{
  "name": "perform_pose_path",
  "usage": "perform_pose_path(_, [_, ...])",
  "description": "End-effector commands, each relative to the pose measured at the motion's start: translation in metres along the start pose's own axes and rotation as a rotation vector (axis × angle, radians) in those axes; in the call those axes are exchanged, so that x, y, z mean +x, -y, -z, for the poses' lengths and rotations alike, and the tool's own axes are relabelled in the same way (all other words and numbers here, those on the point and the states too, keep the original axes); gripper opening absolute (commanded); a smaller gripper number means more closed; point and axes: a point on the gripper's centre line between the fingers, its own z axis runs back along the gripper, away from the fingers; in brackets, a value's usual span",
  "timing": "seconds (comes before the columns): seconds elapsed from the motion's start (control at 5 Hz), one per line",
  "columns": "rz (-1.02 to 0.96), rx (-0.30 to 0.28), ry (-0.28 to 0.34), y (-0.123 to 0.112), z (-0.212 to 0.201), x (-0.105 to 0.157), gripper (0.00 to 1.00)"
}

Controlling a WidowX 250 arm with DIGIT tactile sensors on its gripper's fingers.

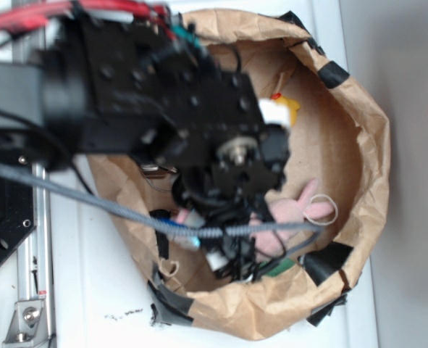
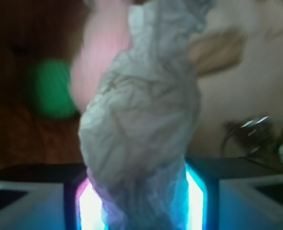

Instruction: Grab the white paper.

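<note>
with the jaws closed narrow on either side of it, the gripper (image 2: 140, 206) has the white paper (image 2: 143, 120) pinched at its lower end, the two glowing fingers (image 2: 196, 201) pressing into the wrinkled wad from left and right in the wrist view. the paper rises out of the pinch as a tall crumpled lump, filling the middle of that view, and behind it sits the soft pink plush bunny (image 2: 100, 52), with a green ball (image 2: 50, 88) off to the side. from the exterior view the black arm (image 1: 163, 109) hangs over the brown paper bag (image 1: 358, 145), hiding the wad itself, while the bunny lies on the bag floor just beyond the gripper. the grab looks made; doing it well now means keeping the squeeze firm, since tissue crushes and slips, and lifting straight up so neither the bunny nor the bag's rolled rim gets snagged.
</note>
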Motion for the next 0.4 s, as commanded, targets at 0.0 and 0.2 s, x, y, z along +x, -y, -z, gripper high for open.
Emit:
perform_pose_path(0.0, [0.256, 0.089, 0.405, -0.020, -0.097, 0.006, 0.00])
perform_pose_path(0.2, [0.361, 0.094, 0.496, -0.035, -0.105, 0.001, 0.00])
